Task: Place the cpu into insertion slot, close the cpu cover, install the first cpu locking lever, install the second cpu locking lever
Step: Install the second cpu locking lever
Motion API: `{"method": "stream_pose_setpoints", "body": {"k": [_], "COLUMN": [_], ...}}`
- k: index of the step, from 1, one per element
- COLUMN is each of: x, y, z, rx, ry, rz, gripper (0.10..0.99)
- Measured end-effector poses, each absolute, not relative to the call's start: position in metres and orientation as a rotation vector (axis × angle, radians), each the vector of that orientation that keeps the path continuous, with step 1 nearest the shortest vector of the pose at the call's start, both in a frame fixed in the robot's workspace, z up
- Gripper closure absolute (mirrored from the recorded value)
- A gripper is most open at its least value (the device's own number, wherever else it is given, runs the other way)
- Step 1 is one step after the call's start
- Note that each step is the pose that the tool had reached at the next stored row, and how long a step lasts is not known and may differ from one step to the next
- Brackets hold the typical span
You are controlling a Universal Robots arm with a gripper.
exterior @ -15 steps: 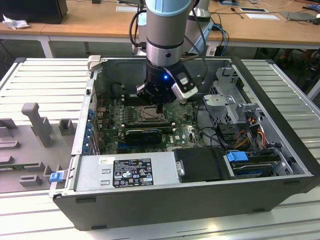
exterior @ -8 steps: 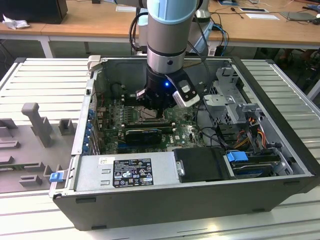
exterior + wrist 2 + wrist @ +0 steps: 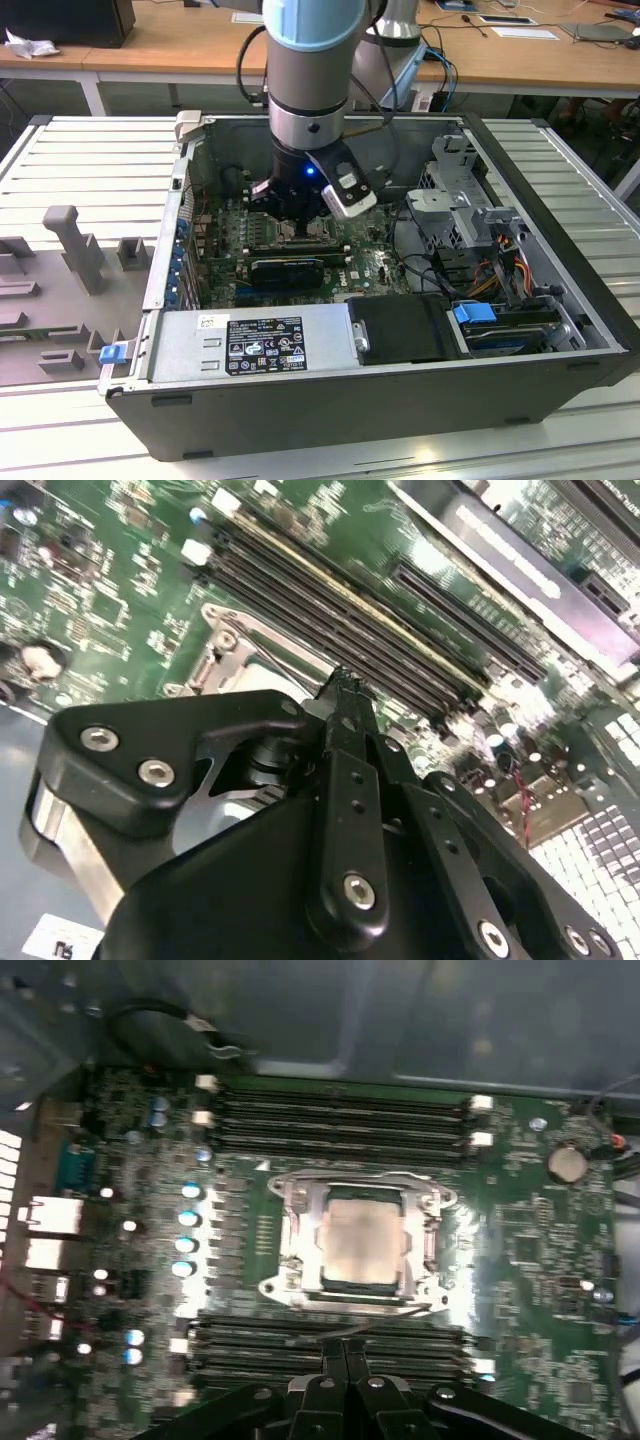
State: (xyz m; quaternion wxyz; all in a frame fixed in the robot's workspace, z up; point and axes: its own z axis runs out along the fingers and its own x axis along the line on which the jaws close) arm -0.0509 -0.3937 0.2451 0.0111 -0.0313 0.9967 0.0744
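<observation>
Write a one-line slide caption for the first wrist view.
The hand poised by the memory slots, with the cpu seated in its slot and the cover closed over it.

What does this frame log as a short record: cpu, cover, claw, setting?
cpu: pale square face, seated in the slot
cover: silver frame lying flat around the cpu, closed
claw: fingers together, tips over the memory slots beside the slot, holding nothing
levers: a thin wire runs along the slot's edge nearest the claw; latch state cannot be told
setting: open computer case on a slatted table, arm reaching down into it
</observation>
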Motion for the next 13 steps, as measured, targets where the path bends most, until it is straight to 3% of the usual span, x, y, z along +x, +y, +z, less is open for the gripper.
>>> {"method": "stream_pose_setpoints", "body": {"k": [8, 13], "x": [-0.053, -0.063], "y": [-0.388, -0.389], "z": [0.231, 0.230], "rx": [-0.109, -0.115], "ry": [3.109, 3.104], "rz": [0.235, 0.281], "gripper": [0.980, 0.980]}}
